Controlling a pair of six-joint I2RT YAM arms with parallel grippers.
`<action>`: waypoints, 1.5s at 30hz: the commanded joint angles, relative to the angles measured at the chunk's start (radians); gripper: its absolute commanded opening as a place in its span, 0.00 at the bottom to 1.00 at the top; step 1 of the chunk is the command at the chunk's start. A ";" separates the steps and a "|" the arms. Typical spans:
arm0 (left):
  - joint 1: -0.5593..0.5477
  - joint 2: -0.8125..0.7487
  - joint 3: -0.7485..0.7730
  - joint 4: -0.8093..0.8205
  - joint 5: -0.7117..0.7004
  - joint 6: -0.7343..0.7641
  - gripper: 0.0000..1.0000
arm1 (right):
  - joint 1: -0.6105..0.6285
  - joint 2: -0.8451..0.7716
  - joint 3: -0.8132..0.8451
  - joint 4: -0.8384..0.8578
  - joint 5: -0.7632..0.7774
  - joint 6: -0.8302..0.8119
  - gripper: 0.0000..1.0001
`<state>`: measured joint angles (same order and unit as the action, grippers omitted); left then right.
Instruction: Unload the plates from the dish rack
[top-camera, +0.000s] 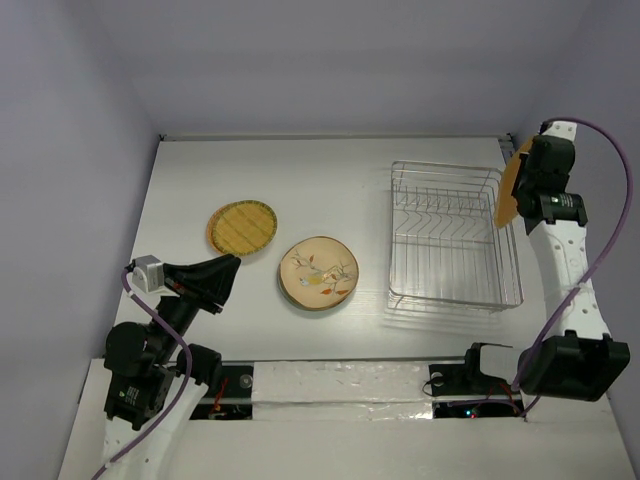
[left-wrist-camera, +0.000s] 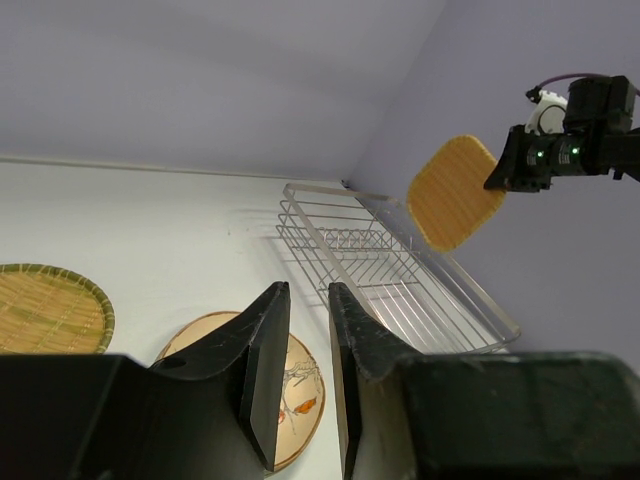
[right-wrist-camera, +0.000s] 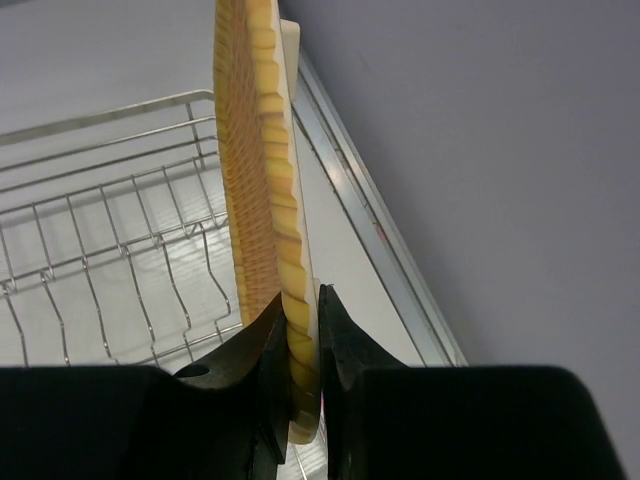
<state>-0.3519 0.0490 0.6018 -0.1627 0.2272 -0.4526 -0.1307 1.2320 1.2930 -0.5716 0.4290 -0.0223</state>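
The right gripper (right-wrist-camera: 298, 345) pinches the rim of the rounded-square orange woven plate (right-wrist-camera: 262, 160), holding it on edge above the far right side of the wire dish rack (top-camera: 455, 240), which looks unloaded. Well to its left the round woven plate (top-camera: 241, 227) and floral plate (top-camera: 318, 271) lie flat. The left gripper (left-wrist-camera: 305, 375) hovers beside them, fingers nearly together, holding nothing.

Silver wire dish rack (top-camera: 455, 240) at 3 o'clock, no plates in it. Rounded-square orange woven plate (top-camera: 510, 185) on edge above its 3 o'clock rim. Round orange woven plate (top-camera: 241, 226) flat at 9 o'clock, cream floral plate (top-camera: 318, 272) flat near the centre.
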 joint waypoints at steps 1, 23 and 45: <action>-0.007 -0.006 0.009 0.040 -0.002 0.000 0.20 | -0.006 -0.057 0.112 0.036 -0.002 -0.002 0.00; 0.002 -0.009 0.015 0.015 -0.086 -0.012 0.29 | 0.647 0.090 0.134 0.548 -0.588 0.654 0.00; 0.053 0.032 0.013 0.014 -0.095 -0.014 0.32 | 0.928 0.915 0.246 1.211 -0.639 1.219 0.00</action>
<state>-0.3054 0.0643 0.6018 -0.1864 0.1230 -0.4622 0.7944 2.1674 1.4666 0.4393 -0.2508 1.1046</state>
